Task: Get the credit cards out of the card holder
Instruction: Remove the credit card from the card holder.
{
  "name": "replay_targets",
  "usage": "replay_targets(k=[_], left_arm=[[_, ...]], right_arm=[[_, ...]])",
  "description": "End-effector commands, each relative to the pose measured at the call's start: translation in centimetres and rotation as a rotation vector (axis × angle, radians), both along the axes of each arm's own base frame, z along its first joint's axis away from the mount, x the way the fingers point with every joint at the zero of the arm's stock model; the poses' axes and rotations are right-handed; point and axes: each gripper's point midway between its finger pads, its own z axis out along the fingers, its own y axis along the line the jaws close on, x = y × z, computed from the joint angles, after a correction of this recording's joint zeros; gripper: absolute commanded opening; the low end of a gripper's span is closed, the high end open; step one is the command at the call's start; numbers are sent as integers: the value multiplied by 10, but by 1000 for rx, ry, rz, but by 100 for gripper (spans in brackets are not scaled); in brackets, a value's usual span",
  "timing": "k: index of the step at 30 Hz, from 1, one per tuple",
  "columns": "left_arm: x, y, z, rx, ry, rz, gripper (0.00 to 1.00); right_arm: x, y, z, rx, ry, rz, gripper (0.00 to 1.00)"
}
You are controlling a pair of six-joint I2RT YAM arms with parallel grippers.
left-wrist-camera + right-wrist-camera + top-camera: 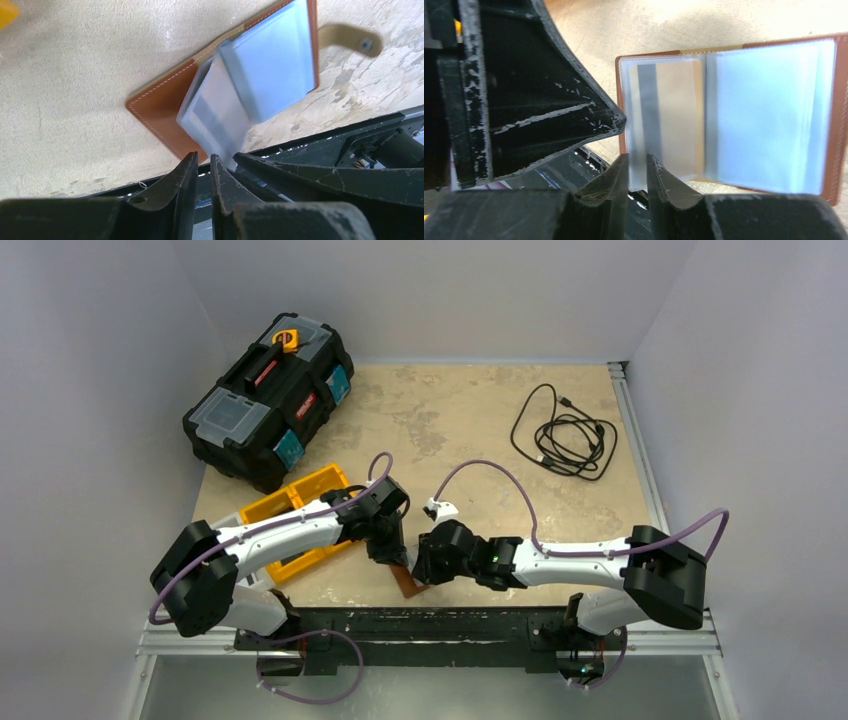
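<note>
On the beige table (470, 420), a black toolbox (268, 400) sits upper left with a yellow tray (285, 498) below it. At bottom centre the brown card holder (160, 107) lies open by the table's front edge. The left gripper pinches a clear sleeve (215, 115) holding a tan credit card (676, 115); the right gripper, slightly open, has its tip at that sleeve's edge

Brown leather folding card holder (729, 115): tan-brown cover, pale stitching along the border, pale grey-blue translucent sleeves. Flat plastic credit card (674, 115): beige with one grey stripe. Rectangular plastic toolbox (270, 400): black, with red handle trim, teal latches and grey lids. Compartmented plastic tray (310, 490): yellow. Coiled cable (565, 435): black. Tabletop (470, 420): mottled beige.
</note>
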Motion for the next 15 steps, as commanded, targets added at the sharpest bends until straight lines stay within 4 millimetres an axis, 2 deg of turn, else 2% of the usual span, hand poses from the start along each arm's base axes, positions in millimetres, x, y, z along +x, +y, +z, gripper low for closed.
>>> replay_targets(k=[1, 8, 11, 15], left_arm=[[5, -3, 13, -10, -38, -17, 17], [6, -5, 14, -18, -49, -30, 20], [7, -4, 14, -14, -51, -29, 20], [16, 16, 15, 22, -70, 20, 26]], right_arm=[[9, -4, 10, 6, -24, -61, 18], [6, -4, 13, 18, -2, -67, 14], [13, -6, 12, -36, -52, -56, 28], [12, -4, 5, -104, -88, -28, 36]])
